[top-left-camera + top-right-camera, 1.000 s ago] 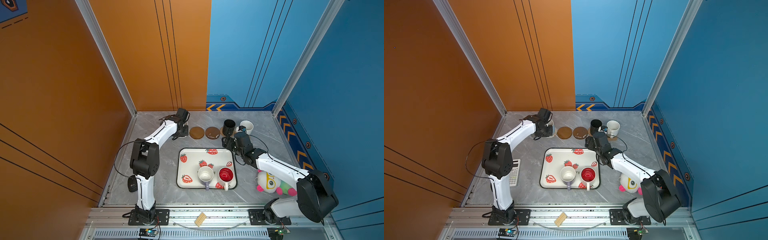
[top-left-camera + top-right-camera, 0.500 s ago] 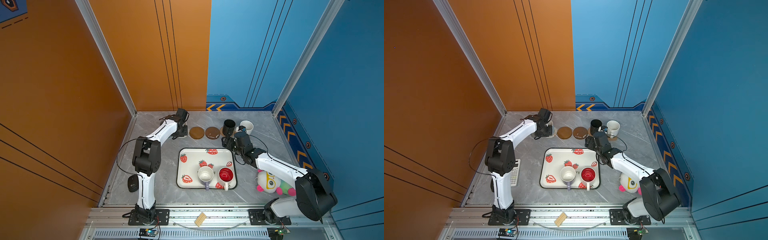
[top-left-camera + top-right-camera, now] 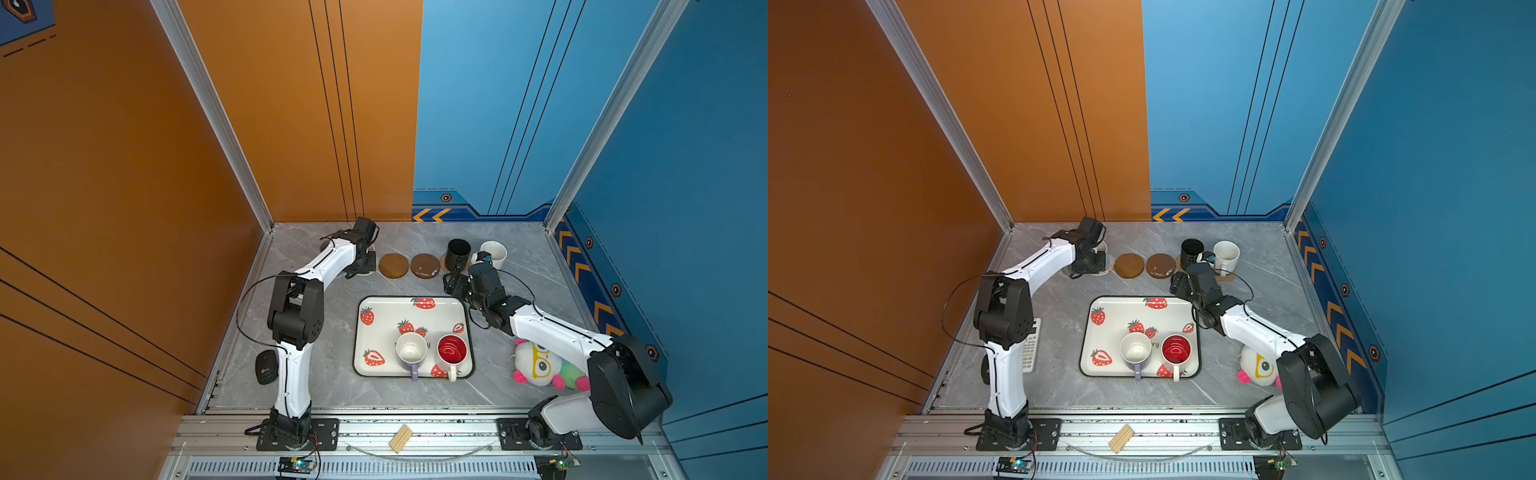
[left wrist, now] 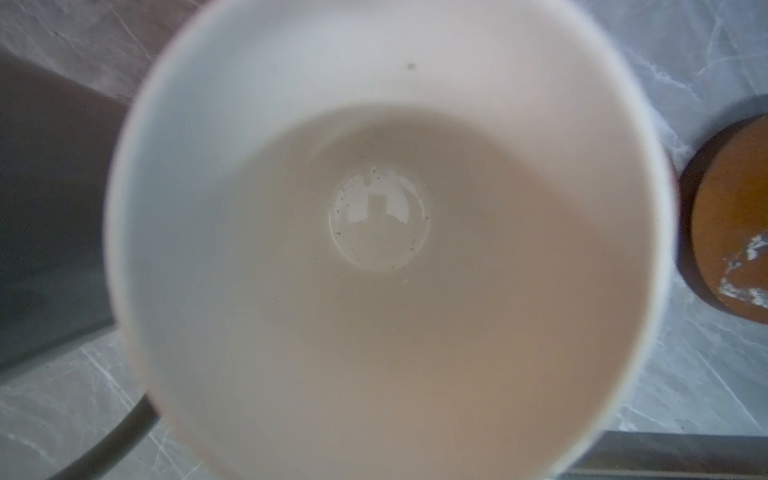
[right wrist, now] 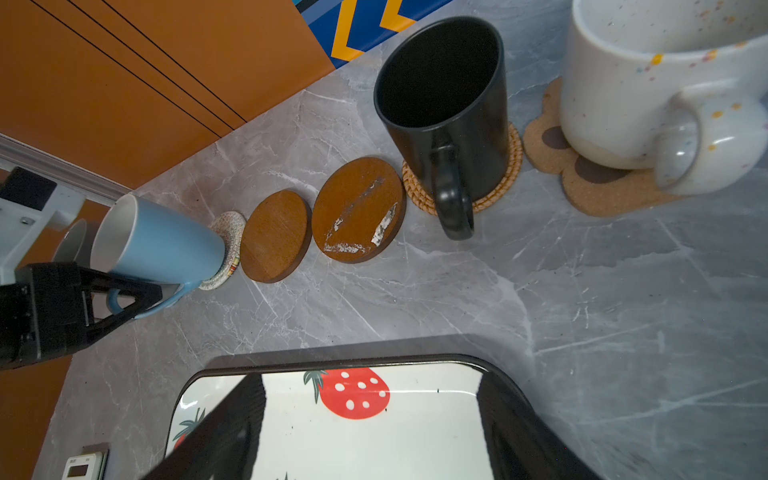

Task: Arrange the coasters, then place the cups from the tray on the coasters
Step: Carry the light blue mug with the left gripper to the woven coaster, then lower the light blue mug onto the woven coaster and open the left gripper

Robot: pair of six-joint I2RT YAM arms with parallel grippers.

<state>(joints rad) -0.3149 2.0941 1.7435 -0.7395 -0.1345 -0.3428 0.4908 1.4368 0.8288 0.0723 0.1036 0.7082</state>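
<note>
Tray [image 3: 376, 332]: I see lilac mug [image 3: 411, 348] and red-lined mug [image 3: 452, 349], both empty, at its near edge.
Blue mug [image 5: 162, 243]: empty, on cream coaster [image 5: 230, 232], bench far-left corner.
Left gripper [image 5: 141, 297]: clamped on its handle.
Right gripper [image 3: 454, 284]: spread, empty, at tray's far-right corner.

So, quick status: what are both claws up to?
Left gripper shut on blue mug, on cream coaster. Right gripper open, empty. Lilac mug, red mug on tray.

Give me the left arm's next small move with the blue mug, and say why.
Probably open the left gripper and let go of the handle. In the right wrist view the blue mug seems to stand with its base on the cream woven coaster, while the gripper is closed on its handle, so only the release seems left.
</note>
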